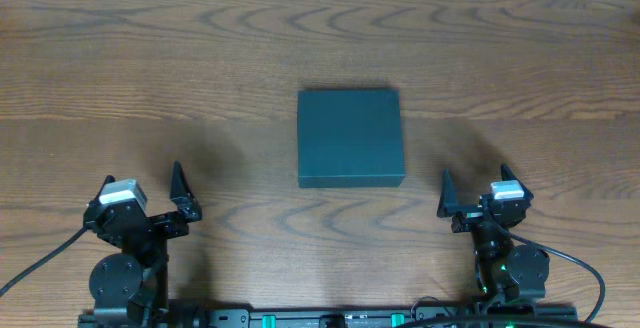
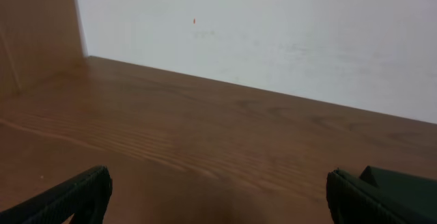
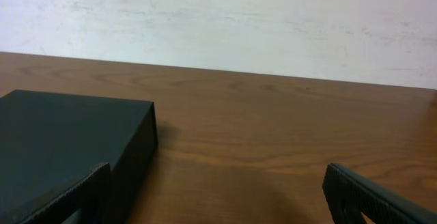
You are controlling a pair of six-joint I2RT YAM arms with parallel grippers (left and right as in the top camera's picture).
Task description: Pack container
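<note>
The container (image 1: 350, 138) is a dark teal matte box lying flat at the middle of the wooden table, its lid down. My left gripper (image 1: 143, 178) hovers near the front left, well apart from the box, open with nothing between its fingers (image 2: 75, 197). In the left wrist view only a dark corner of the container (image 2: 403, 183) peeks in behind the right finger. My right gripper (image 1: 478, 180) sits at the front right, open and empty. The right wrist view has the container (image 3: 61, 142) at the left, ahead of the left finger (image 3: 75, 200).
Bare wood table (image 1: 150, 58) spreads all around the box. A white wall (image 3: 218, 19) closes the far edge. A wooden side panel (image 2: 37, 26) stands at the far left. The arm bases and cables (image 1: 330, 316) line the front edge.
</note>
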